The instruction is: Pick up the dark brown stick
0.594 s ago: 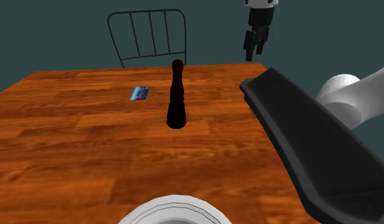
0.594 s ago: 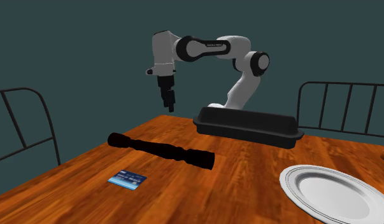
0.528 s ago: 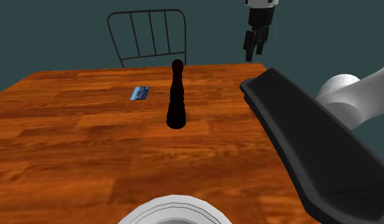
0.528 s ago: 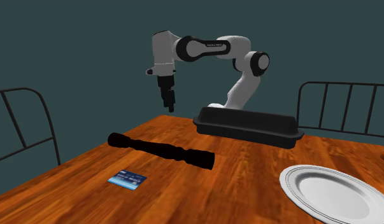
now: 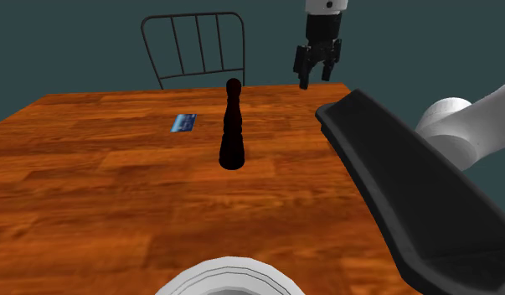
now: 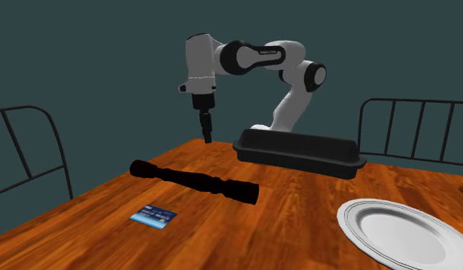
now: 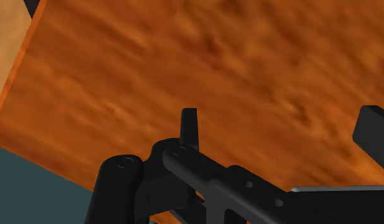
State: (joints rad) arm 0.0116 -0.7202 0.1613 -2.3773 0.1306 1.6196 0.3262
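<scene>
The dark brown turned stick [image 5: 233, 126] lies flat on the wooden table [image 5: 91, 193], pointing away from the shoulder camera; in the second exterior view the stick [image 6: 195, 181] runs across the table's middle. My gripper [image 5: 316, 74] hangs open and holds nothing. It is above the table's far edge, to the shoulder view's right of the stick's far end and well apart from it. The second exterior view has the gripper [image 6: 206, 132] pointing straight down over the far corner. In the wrist view the gripper [image 7: 283, 133] has only bare table wood [image 7: 248, 63] beneath its spread fingers.
A long black tray [image 5: 409, 184] lies along the table's side by the arm's base. A small blue card [image 5: 183, 122] lies beside the stick. A white plate [image 6: 402, 230] sits at the near edge. Metal chairs [image 5: 194, 46] stand around the table.
The gripper has moved toward the shoulder view's left and a little lower, closer to the stick's far end, and has turned about its own axis. The stick has not moved.
</scene>
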